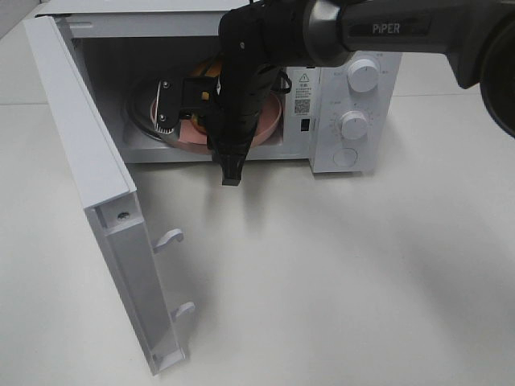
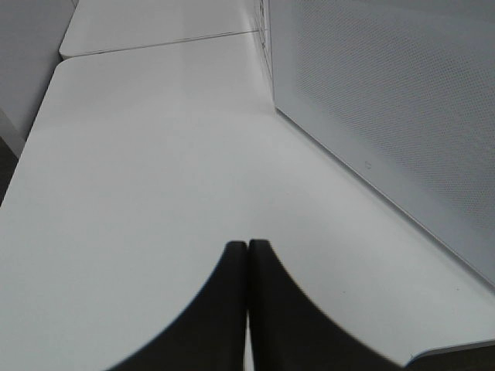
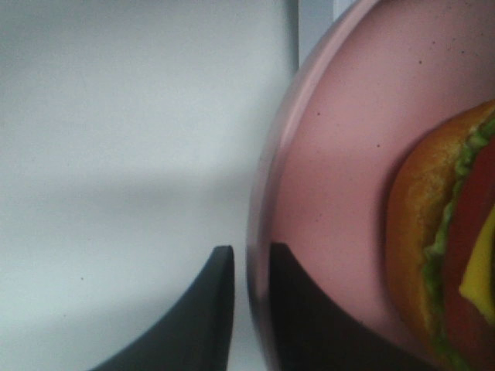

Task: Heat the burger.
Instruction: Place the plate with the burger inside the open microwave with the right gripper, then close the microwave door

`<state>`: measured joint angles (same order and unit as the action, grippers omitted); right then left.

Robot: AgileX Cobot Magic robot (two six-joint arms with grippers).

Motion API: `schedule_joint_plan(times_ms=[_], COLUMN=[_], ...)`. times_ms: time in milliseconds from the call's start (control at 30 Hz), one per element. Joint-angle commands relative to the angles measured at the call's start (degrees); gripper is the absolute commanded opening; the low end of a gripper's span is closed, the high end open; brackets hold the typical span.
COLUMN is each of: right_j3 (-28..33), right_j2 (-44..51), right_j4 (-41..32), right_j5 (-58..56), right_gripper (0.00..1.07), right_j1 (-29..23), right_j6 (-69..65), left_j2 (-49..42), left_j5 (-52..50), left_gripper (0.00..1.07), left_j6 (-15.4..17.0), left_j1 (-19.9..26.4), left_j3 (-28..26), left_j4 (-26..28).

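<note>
The burger, with brown bun, green lettuce, red tomato and yellow cheese, lies on a round pink plate. In the exterior high view the plate sits inside the open microwave, and the arm hides most of the burger. My right gripper is shut on the plate's rim, one finger on each side. It reaches into the microwave cavity. My left gripper is shut and empty over the white table, beside the microwave's perforated side wall. It is out of the exterior high view.
The microwave door stands wide open at the left, with latch hooks on its inner edge. A glass turntable lies under the plate. Control knobs are on the right panel. The white table spreads in front.
</note>
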<state>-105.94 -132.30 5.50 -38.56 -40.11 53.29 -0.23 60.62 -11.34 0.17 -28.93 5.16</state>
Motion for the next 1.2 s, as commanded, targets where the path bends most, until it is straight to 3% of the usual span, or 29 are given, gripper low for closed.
schedule_joint_plan(times_ms=[33,67,100,133,167,233,267,367,733,967,1200], right_j3=[-0.17,-0.17,-0.17,-0.17,-0.17,-0.17,-0.17,-0.23,-0.34,-0.4,-0.4], right_j2=[0.86,0.86,0.97,0.97,1.55,1.72,2.35,3.15,6.7,9.22,9.63], right_j4=[-0.92,-0.92,-0.97,-0.97,-0.97,-0.97,-0.92,-0.92,-1.15,-2.58,-7.28], right_j5=[-0.8,-0.8,-0.97,-0.97,-0.97,-0.97,-1.6,-3.61,-9.8,-17.13,-25.78], right_gripper=[0.38,0.38,0.47,0.47,0.57,0.61,0.7,0.8,0.76,0.76,0.76], right_j1=[0.0,0.0,0.0,0.0,0.0,0.0,0.0,0.0,0.0,0.0,0.0], right_j6=[-3.67,-3.67,-7.28,-7.28,-11.92,-14.21,-19.54,-23.89,-35.7,-49.96,-50.59], left_j2=[-1.15,-1.15,-1.15,-1.15,-1.15,-1.15,-1.15,-1.15,-1.15,-1.15,-1.15], left_j5=[-0.8,-0.8,-0.8,-0.8,-0.8,-0.8,-0.8,-0.8,-0.8,-0.8,-0.8], left_gripper=[0.0,0.0,0.0,0.0,0.0,0.0,0.0,0.0,0.0,0.0,0.0], left_j6=[0.34,0.34,0.34,0.34,0.34,0.34,0.34,0.34,0.34,0.34,0.34], left_j1=[0.06,0.06,0.06,0.06,0.06,0.06,0.06,0.06,0.06,0.06,0.06], left_j3=[0.0,0.0,0.0,0.0,0.0,0.0,0.0,0.0,0.0,0.0,0.0], left_j4=[0.34,0.34,0.34,0.34,0.34,0.34,0.34,0.34,0.34,0.34,0.34])
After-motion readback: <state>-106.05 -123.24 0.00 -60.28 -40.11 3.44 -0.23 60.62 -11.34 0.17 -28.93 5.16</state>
